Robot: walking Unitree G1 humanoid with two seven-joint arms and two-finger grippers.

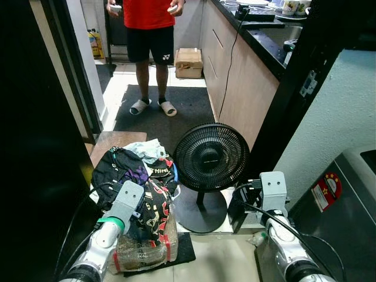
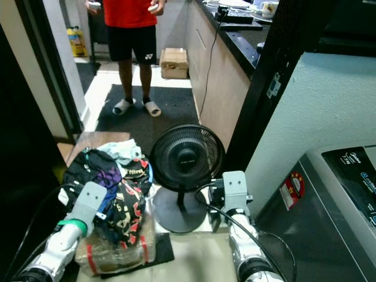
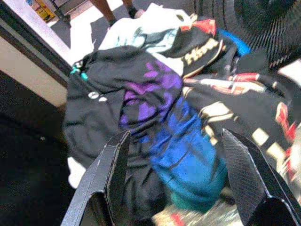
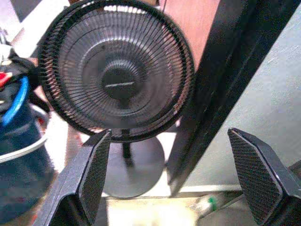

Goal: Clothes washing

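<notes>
Kitchen counter (image 1: 247, 76) ran far right; I saw my left gripper (image 3: 178, 183) released over the clothes (image 1: 138, 176), right gripper (image 4: 183, 183) released near the fan (image 1: 210, 157).

A black fan (image 1: 210, 157) is standing on the pale floor (image 1: 217, 258); a dark mat (image 1: 161, 114) is lying beyond it; wooden cabinets (image 1: 238, 76) are lining the black-topped counter (image 1: 264, 44).

Clothes pile (image 1: 138, 176): we see soft, crumpled cloth, matt, with printed patterns.
Fan (image 1: 210, 157): black grille of thin ribs, matt.
Washing machine (image 2: 329, 217): smooth grey top, slightly glossy.
Cabinet front (image 1: 235, 76): wood-look, smooth.
Cardboard box (image 1: 188, 62): plain brown paperboard.
</notes>
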